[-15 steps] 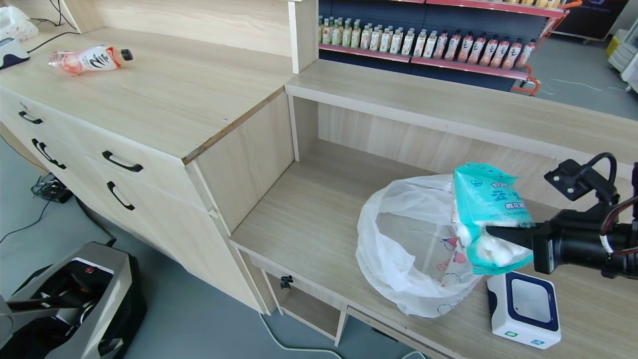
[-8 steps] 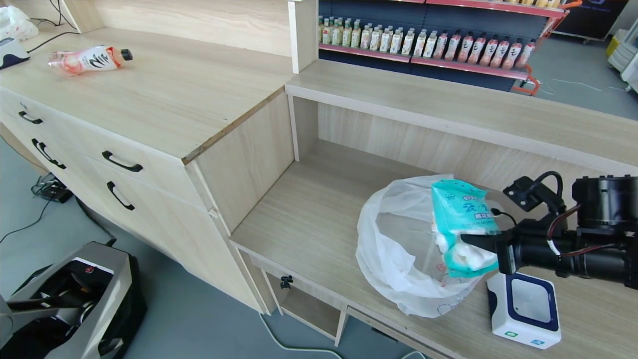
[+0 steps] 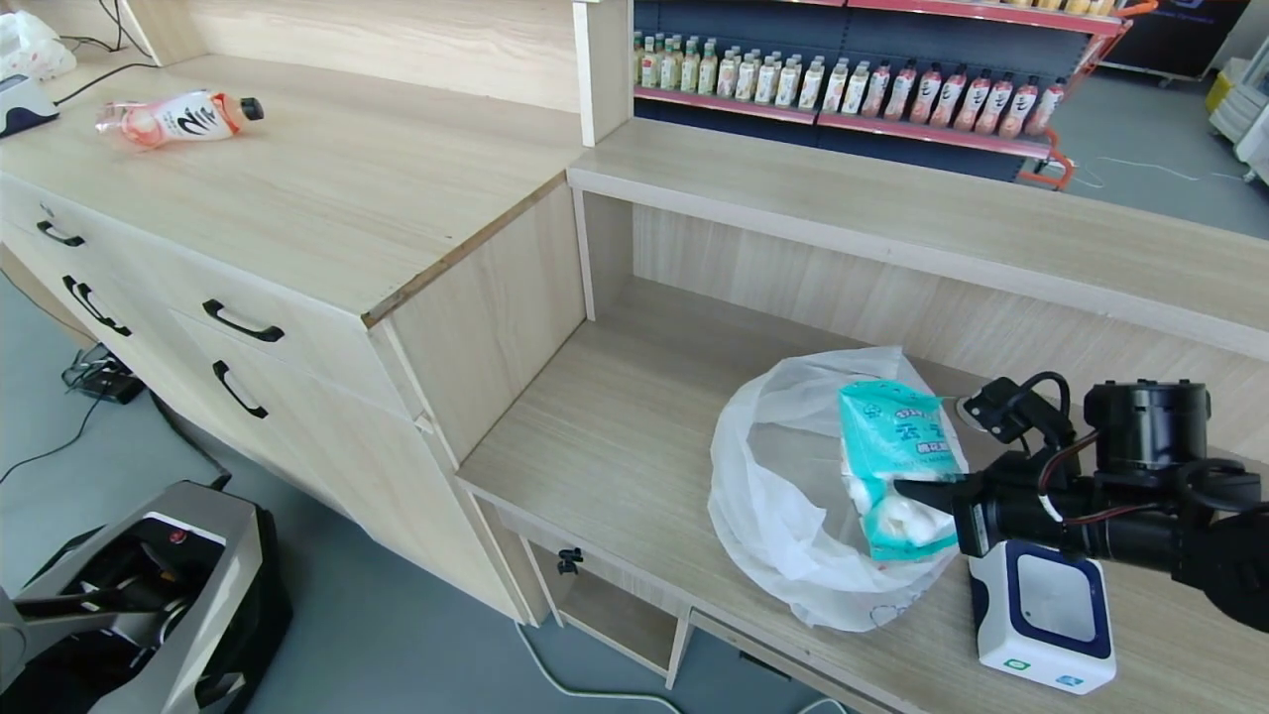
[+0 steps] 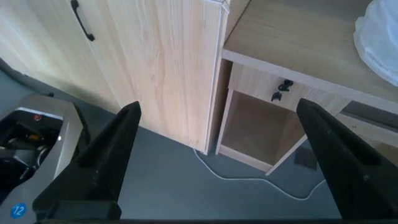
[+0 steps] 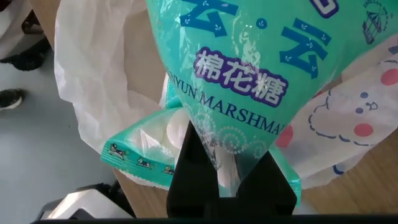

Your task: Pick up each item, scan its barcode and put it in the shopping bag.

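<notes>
A teal marshmallow bag hangs upright in the mouth of the white plastic shopping bag on the lower counter. My right gripper is shut on the marshmallow bag's lower part, coming in from the right. A white and blue barcode scanner lies face up just below that arm, beside the shopping bag. A pink drink bottle lies on its side on the higher counter at far left. My left gripper is open, high above the floor beside the cabinet.
The lower counter sits in a recess under an overhanging shelf, with a cabinet wall to its left. Another scanner with a cable sits at the far left corner. Shelves of bottles stand behind.
My right gripper has carried the marshmallow bag leftward and downward, from above the scanner into the shopping bag's mouth. The left arm has stayed still.
</notes>
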